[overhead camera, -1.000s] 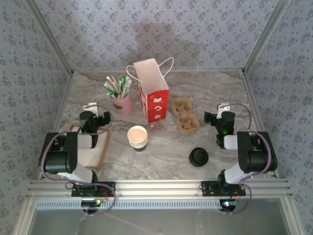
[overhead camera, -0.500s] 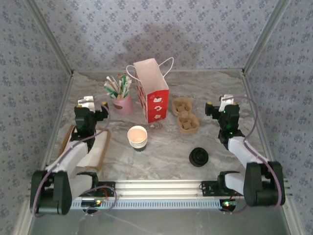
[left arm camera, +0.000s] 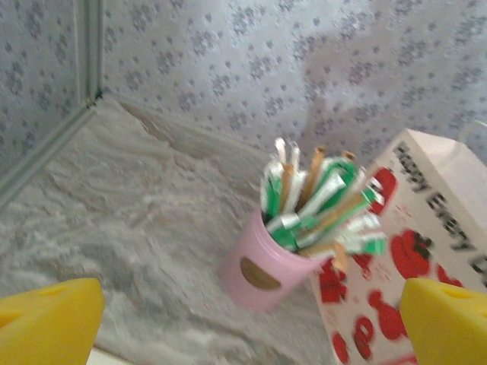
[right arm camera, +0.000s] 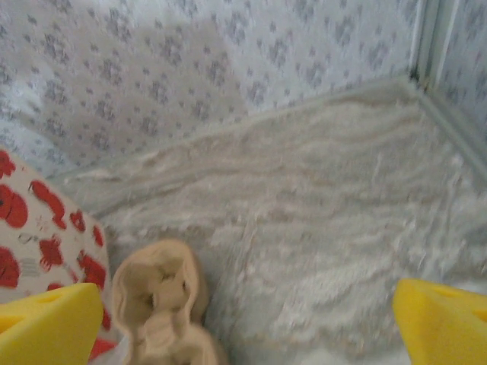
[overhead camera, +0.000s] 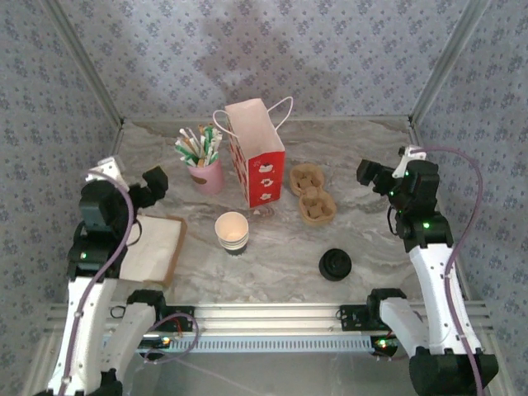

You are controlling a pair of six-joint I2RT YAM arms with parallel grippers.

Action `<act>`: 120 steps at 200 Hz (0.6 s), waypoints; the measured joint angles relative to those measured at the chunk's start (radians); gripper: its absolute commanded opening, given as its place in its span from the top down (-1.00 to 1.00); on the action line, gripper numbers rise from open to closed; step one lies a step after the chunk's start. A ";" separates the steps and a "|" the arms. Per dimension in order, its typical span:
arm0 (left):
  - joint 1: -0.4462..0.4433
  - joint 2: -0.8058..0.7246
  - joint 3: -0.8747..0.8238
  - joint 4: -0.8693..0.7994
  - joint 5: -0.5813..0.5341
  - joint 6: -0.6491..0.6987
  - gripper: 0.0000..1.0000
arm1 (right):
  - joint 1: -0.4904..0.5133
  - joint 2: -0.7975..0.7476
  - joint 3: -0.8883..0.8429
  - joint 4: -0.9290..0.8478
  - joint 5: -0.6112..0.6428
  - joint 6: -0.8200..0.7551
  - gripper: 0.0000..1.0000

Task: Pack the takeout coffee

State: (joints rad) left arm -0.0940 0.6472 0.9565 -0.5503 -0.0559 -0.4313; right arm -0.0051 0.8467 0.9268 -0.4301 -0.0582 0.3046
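Note:
A stack of paper cups [overhead camera: 232,230] stands mid-table, with a black lid [overhead camera: 335,264] to its right. Behind them a red-and-white paper bag [overhead camera: 258,158] stands open, showing also in the left wrist view as the bag [left arm camera: 426,251]. A brown pulp cup carrier [overhead camera: 312,195] lies right of the bag; the right wrist view has the carrier [right arm camera: 160,304] at its lower left. My left gripper [overhead camera: 154,183] [left arm camera: 243,325] hangs open in the air, left of the pink cup. My right gripper [overhead camera: 370,175] [right arm camera: 243,323] is open above the table, right of the carrier. Neither holds anything.
A pink cup [overhead camera: 207,176] [left arm camera: 262,270] full of stirrers and sachets stands left of the bag. A flat white-topped thing with a brown edge lies at the near left. Patterned walls with metal posts close in the table on three sides.
Both arms have risen from their folded pose near the table. The left gripper moved up and left, the right one up and right. Both stayed open; no object moved.

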 measured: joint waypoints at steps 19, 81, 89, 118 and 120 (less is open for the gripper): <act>0.000 -0.064 -0.001 -0.121 0.047 -0.040 -0.99 | -0.031 0.019 0.000 -0.070 -0.097 0.035 -1.00; 0.000 -0.215 -0.204 -0.228 0.150 -0.261 -0.99 | 0.163 0.090 0.000 -0.089 -0.154 0.159 -1.00; 0.000 -0.236 -0.235 -0.232 0.164 -0.285 -0.99 | 0.202 0.100 0.002 -0.090 -0.143 0.174 -1.00; 0.000 -0.252 -0.319 -0.208 0.262 -0.354 -0.99 | 0.329 0.185 0.045 -0.105 -0.077 0.205 -1.00; 0.000 -0.252 -0.323 -0.205 0.267 -0.357 -0.99 | 0.338 0.191 0.049 -0.109 -0.071 0.205 -1.00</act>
State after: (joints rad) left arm -0.0940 0.3954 0.6331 -0.7551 0.2115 -0.7879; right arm 0.3325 1.0378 0.9760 -0.5388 -0.1291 0.5098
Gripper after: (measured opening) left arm 0.995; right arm 0.998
